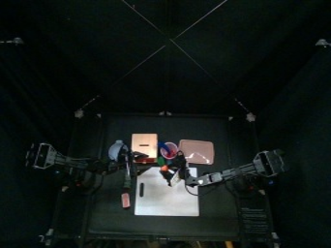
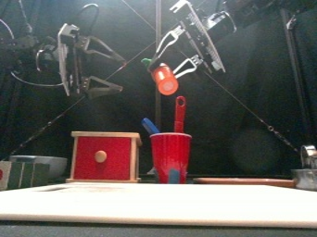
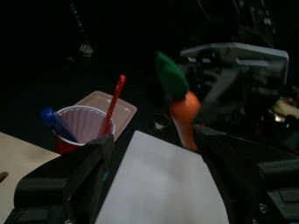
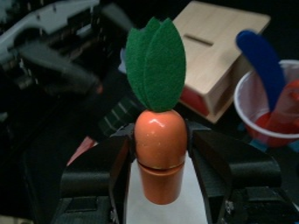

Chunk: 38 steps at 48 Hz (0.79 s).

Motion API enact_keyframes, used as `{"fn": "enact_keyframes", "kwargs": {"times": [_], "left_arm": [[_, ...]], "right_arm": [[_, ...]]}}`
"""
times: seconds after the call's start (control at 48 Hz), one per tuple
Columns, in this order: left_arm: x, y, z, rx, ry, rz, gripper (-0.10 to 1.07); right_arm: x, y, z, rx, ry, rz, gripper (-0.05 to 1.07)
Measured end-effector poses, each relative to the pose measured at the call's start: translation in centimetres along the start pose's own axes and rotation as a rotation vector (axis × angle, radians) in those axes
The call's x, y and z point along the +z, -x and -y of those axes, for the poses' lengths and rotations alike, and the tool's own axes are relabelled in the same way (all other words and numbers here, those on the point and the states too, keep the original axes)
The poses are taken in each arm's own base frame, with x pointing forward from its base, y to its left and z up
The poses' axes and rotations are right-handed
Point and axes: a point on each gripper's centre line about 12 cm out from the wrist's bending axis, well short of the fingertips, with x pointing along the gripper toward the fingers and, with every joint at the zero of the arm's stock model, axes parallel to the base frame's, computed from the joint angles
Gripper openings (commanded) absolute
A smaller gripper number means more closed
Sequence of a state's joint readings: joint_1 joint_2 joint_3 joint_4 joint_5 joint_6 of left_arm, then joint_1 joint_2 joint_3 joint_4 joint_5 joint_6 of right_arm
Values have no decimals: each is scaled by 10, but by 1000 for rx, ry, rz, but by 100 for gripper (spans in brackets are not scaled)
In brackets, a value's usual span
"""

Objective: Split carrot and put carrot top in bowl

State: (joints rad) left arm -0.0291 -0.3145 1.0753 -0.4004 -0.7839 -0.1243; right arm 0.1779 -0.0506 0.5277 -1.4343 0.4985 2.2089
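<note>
Far left on the table, a small pinkish-red block, then a wooden box with a red front. Above it, hanging in the air: left gripper, jaws spread fully wide, nothing between them, aimed toward the carrot. At the middle, standing on the table behind the white board: a red cup holding a blue utensil and a red one. Held aloft over the cup: the carrot, still whole, orange body clamped between the jaws of the right gripper, carrot top pointing away from them. Far right: a pinkish tray.
</note>
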Motion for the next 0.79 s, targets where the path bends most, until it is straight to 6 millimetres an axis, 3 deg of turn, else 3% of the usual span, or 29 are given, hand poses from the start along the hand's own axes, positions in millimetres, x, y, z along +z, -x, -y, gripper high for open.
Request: {"fn": "enact_keyframes", "kwargs": {"times": [0.271,0.562,0.792], "left_arm": [[-3,-10,2,18,139,-37,103],[-6,-8,-7,102,511,-46,103],[-4,-17,-3,99,556,-45,103]], "right_arm": [[-3,-8,8,11,-3,-39,46],[-2,-17,20,-30,21,-46,46],[-7,-29,23,-65,64,-79,46]]}}
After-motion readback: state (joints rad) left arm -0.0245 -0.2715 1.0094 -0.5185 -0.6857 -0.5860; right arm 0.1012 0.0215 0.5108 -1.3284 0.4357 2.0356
